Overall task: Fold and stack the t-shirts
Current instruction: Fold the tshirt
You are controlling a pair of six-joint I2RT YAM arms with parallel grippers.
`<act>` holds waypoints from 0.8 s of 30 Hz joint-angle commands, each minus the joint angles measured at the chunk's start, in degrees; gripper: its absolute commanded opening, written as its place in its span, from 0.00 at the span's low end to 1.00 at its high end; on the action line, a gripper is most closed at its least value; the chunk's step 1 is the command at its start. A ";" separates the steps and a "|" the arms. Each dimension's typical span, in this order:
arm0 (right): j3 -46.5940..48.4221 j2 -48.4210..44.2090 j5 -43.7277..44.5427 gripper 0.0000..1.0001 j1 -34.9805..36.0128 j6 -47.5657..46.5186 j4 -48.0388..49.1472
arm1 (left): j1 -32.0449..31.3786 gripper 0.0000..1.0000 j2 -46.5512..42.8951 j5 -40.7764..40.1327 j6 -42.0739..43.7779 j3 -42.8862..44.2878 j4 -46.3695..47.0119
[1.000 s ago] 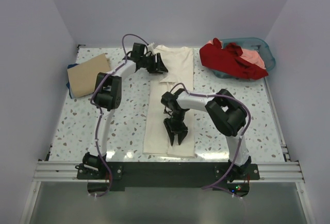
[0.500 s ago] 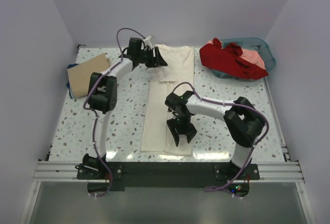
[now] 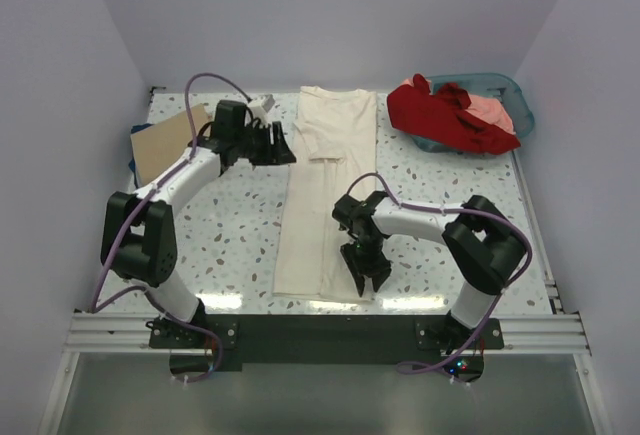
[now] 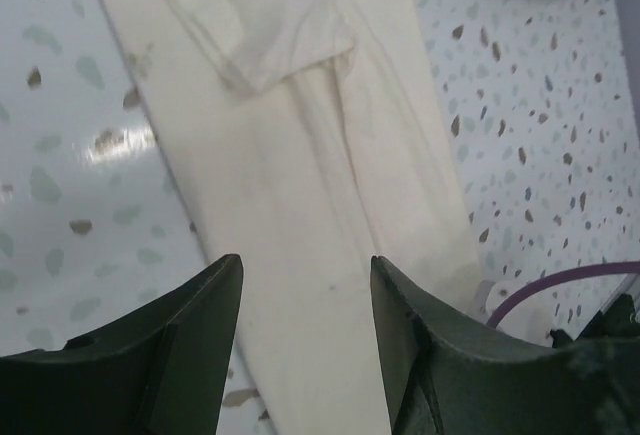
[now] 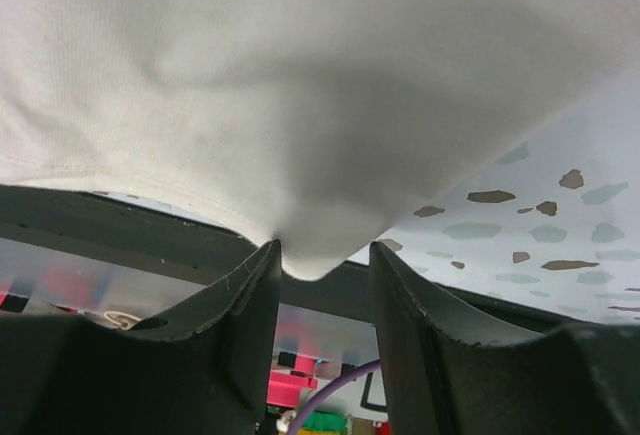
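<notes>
A cream t-shirt (image 3: pixel 322 190) lies folded into a long narrow strip down the middle of the table. My left gripper (image 3: pixel 281 149) hovers open just left of its upper part; in the left wrist view the cream t-shirt (image 4: pixel 300 145) fills the ground beneath the empty left gripper (image 4: pixel 305 260). My right gripper (image 3: pixel 371 277) is at the strip's near right corner. In the right wrist view that corner of the cream t-shirt (image 5: pixel 300 75) dips between the tips of the right gripper (image 5: pixel 322 245), whose jaws stand apart.
A folded tan t-shirt (image 3: pixel 166 142) lies on a dark blue one (image 3: pixel 134 165) at the back left. A red t-shirt (image 3: pixel 447 115) and a salmon-pink one (image 3: pixel 494 109) spill from a teal basket (image 3: pixel 518 96) at the back right. The table's black front rail (image 3: pixel 320 326) runs just beyond the right gripper.
My left arm has swung left, off the cream shirt's upper left edge. My right gripper slid right and nearer, to the shirt's near right corner.
</notes>
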 commanded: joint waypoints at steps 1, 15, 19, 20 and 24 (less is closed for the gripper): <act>-1.28 0.40 -0.72 0.44 -0.24 1.26 2.57 | -0.18 0.59 -4.74 -2.85 2.34 -8.68 -7.72; -4.71 0.75 -3.88 0.36 -0.15 1.35 3.02 | -5.01 0.57 -23.98 0.04 -0.64 -30.13 -20.47; -5.41 1.37 -4.76 0.33 -0.15 1.09 4.16 | -7.12 0.58 -26.72 3.03 -2.23 -33.48 -21.09; -5.50 1.37 -4.85 0.32 -0.15 1.09 4.33 | -7.64 0.58 -26.72 3.21 -2.23 -33.83 -21.53; -5.68 1.19 -4.50 0.26 -0.15 1.09 4.60 | -9.84 0.58 -26.72 4.17 -3.28 -36.55 -22.67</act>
